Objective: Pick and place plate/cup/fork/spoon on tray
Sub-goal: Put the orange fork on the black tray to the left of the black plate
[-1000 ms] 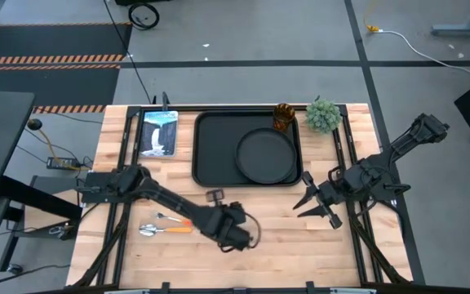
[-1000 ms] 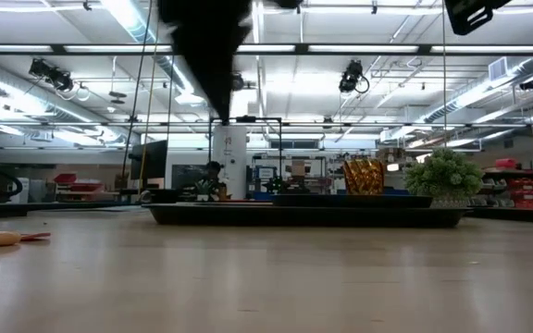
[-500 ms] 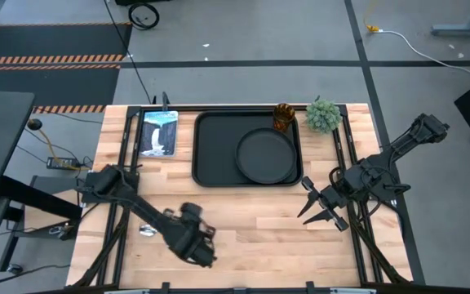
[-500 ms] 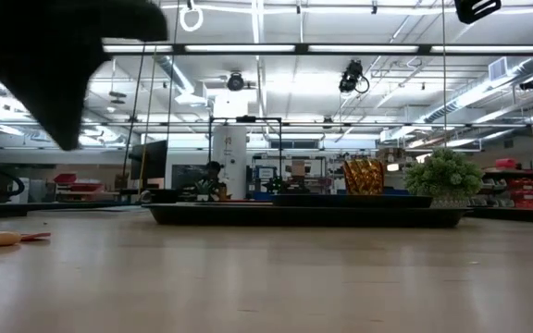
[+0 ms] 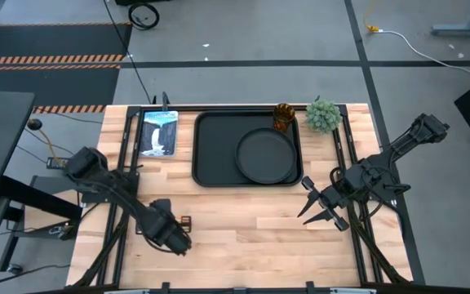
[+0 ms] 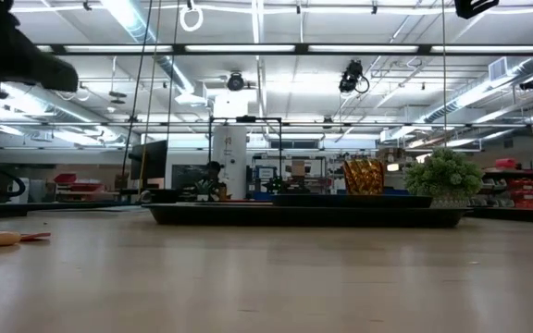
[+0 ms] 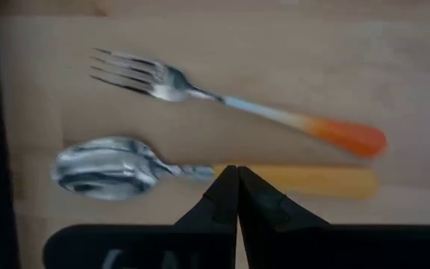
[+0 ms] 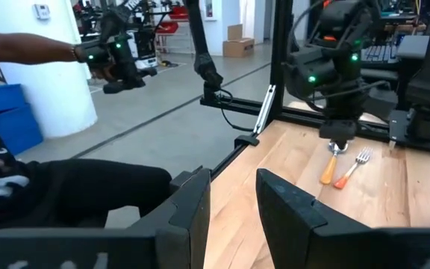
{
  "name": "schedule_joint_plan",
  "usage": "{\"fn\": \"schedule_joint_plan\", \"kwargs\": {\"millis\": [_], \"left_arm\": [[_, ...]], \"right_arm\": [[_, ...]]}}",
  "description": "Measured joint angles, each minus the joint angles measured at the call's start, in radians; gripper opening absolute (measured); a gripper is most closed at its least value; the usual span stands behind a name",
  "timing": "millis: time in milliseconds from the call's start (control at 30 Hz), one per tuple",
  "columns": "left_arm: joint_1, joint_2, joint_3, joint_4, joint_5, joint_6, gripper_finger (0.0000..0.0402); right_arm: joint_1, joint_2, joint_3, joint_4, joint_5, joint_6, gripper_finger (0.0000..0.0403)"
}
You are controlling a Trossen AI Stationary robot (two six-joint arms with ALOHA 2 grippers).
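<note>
at lower left of the high view the left gripper (image 5: 172, 238) hangs over the spoon (image 7: 118, 166) and fork (image 7: 170, 82), fingers pressed together, holding nothing. the plate (image 5: 265, 156) sits on the tray (image 5: 215, 147) at centre. at right, the right gripper (image 5: 317, 208) waits, fingers apart.

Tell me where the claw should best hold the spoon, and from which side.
Probably the yellow-orange handle of the spoon, from straight above: it lies flat on the table, its handle straight and narrow. The fork lies alongside, apart, leaving room.
</note>
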Motion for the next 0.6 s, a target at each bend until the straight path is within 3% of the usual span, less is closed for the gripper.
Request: {"fn": "schedule_joint_plan", "kwargs": {"millis": [133, 433, 600], "left_arm": [[0.020, -0.030, -0.055, 0.047, -0.004, -0.005, 0.0035], [0.071, -0.029, -0.100, 0.133, -0.010, -0.050, 0.0133], [0.089, -0.029, -0.137, 0.207, 0.002, -0.058, 0.0155]], "right_arm": [[0.000, 0.000, 0.000, 0.003, 0.000, 0.000, 0.0117], [0.010, 0.000, 0.000, 0.003, 0.000, 0.011, 0.0117], [0.036, 0.000, 0.000, 0.004, 0.000, 0.009, 0.0117]]}}
